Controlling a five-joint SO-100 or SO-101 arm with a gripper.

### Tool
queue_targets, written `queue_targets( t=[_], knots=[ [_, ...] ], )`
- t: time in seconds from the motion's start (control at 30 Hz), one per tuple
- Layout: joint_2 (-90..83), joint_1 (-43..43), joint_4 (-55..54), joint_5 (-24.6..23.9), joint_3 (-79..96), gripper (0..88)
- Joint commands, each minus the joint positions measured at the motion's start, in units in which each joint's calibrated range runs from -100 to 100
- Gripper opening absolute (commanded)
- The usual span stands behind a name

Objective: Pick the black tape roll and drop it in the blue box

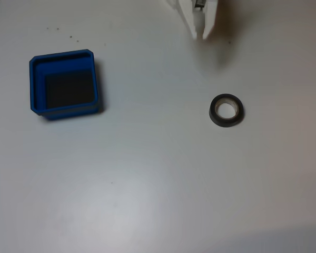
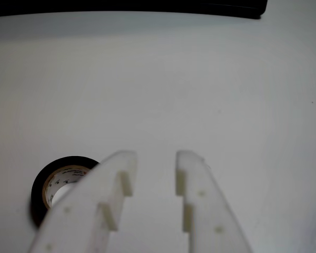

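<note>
The black tape roll (image 1: pixel 226 122) lies flat on the white table, right of centre in the fixed view, its pale core facing up. My white gripper (image 1: pixel 200 36) hangs at the top edge, above and left of the roll, apart from it. In the wrist view the gripper (image 2: pixel 155 156) is open with a narrow gap and nothing between its fingers. The tape roll (image 2: pixel 39 188) sits at the lower left, partly behind the left finger (image 2: pixel 89 200). The blue box (image 1: pixel 63 54), with a dark bottom, stands empty at the left of the fixed view.
The white table (image 1: pixel 147 184) spreads between the box and the roll. A dark strip (image 2: pixel 147 6) runs along the table's far edge in the wrist view. A few small dark specks (image 1: pixel 58 29) dot the surface above the box.
</note>
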Motion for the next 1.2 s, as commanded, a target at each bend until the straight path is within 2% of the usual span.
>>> queue_targets(
  t=[0.0,0.63,1.17],
  knots=[
    [-3.9,-0.2,-1.0,0.1,0.8,1.0],
    [-3.2,-0.4,-0.9,0.2,0.8,1.0],
    [18.4,-9.0,-1.3,0.4,-3.6,1.0]
  ],
)
